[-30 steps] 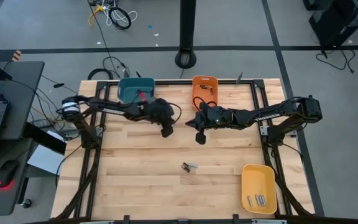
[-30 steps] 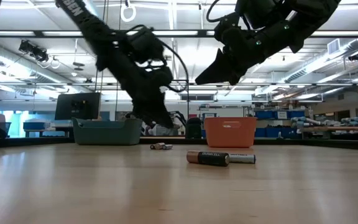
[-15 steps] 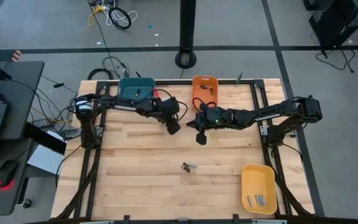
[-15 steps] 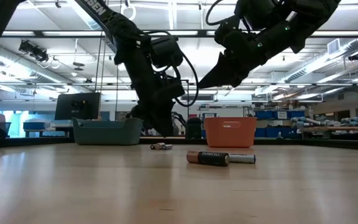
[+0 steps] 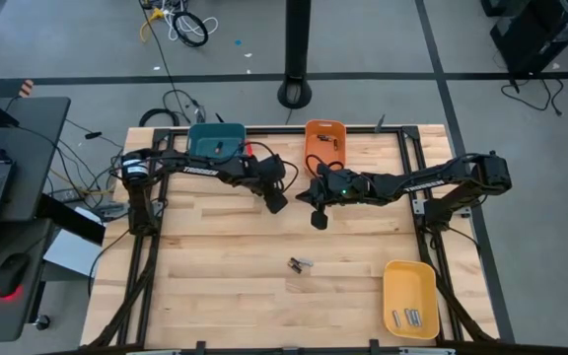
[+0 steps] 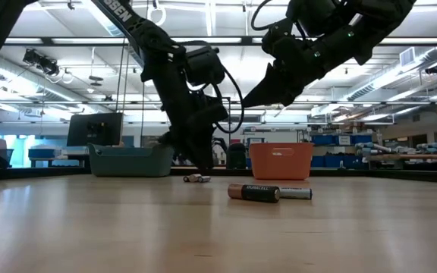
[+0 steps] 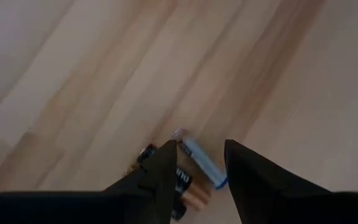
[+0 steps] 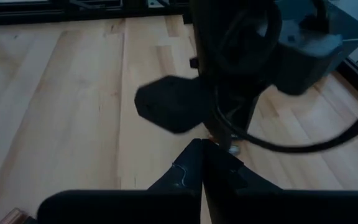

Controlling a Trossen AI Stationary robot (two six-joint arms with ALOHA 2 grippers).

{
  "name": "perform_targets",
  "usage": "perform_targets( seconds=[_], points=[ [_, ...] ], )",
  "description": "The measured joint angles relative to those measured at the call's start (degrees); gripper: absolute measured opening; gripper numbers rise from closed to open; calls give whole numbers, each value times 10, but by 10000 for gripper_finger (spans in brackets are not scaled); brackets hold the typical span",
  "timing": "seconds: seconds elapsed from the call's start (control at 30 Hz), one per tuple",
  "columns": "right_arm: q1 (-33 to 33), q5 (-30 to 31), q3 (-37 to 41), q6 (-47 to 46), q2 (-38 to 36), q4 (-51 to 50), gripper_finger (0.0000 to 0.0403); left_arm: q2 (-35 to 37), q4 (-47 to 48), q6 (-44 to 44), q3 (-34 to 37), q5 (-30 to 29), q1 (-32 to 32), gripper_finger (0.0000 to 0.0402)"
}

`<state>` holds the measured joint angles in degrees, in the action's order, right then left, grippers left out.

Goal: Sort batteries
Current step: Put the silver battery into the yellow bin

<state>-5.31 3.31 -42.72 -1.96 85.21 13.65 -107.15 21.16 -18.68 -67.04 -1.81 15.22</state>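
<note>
Batteries (image 7: 199, 163) lying loose on desk (image 5: 215, 296), near back edge; two more (image 5: 301, 263) lying mid-desk, others sitting in yellow bin (image 5: 409, 296) at front right corner. Left end effector (image 7: 196, 163) now hanging just above back three, fingers (image 7: 160, 174) spreading apart, holding nothing. Second ago it was nearly shut and farther toward teal bin (image 5: 215, 140). Looks like it is getting ready to grab. Right end effector (image 5: 317, 219) waiting clenched, empty, near orange bin (image 5: 325, 133).
</note>
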Motion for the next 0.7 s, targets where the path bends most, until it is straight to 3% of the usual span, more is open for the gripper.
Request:
perform_targets(
  seconds=[0.47,0.7],
  points=[
    [1,0,0,0,0,-3,16,-28,-8,3,1,21,1,143],
    [1,0,0,0,0,-4,22,-39,-8,62,-2,33,-4,142]
  ],
)
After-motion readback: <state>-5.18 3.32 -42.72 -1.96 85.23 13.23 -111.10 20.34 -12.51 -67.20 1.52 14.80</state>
